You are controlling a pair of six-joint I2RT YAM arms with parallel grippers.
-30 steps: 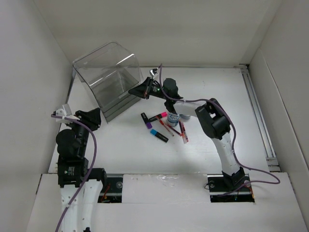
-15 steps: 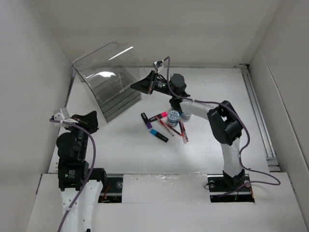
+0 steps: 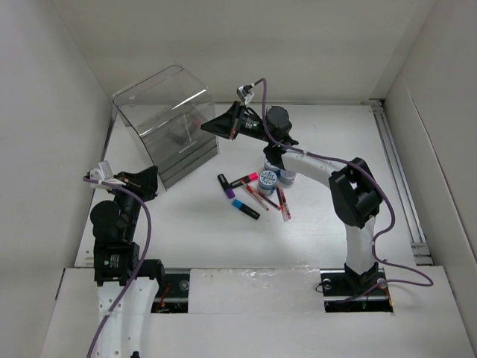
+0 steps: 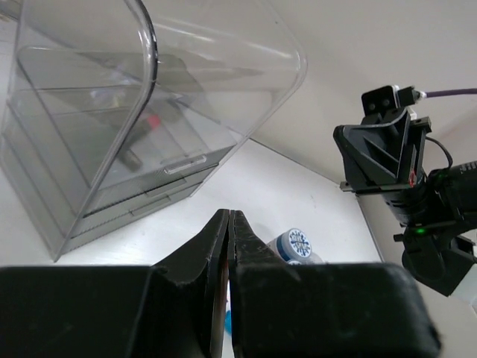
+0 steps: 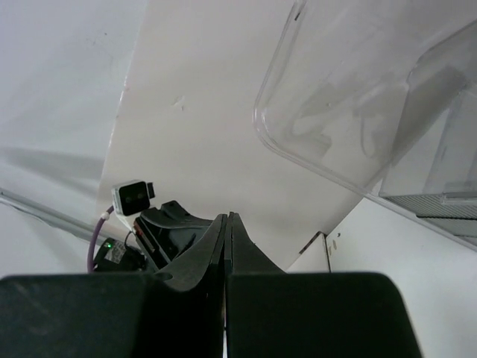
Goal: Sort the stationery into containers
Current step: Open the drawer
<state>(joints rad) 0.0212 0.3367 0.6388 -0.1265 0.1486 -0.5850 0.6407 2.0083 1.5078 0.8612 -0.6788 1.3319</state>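
Observation:
The clear organizer (image 3: 165, 119) stands at the far left with its lid up; it also shows in the left wrist view (image 4: 112, 112), with a dark marker with a red end (image 4: 143, 134) inside. On the table lie black markers with purple (image 3: 224, 184), pink (image 3: 246, 179) and blue (image 3: 244, 208) caps, thin red pens (image 3: 284, 203), and three blue-white rolls (image 3: 267, 180). My right gripper (image 3: 215, 127) is shut and empty, held in the air by the organizer's right edge. My left gripper (image 3: 146, 181) is shut and empty, near the organizer's front left.
White walls enclose the table on the left, back and right. A metal rail (image 3: 399, 175) runs along the right side. The right arm's elbow (image 3: 356, 195) hangs over the table right of the stationery. One roll (image 4: 297, 243) shows just beyond my left gripper (image 4: 227, 214).
My right gripper has risen and moved toward the back beside the organizer's lid, its arm stretching out. The left arm has shifted slightly. The stationery on the table has not moved.

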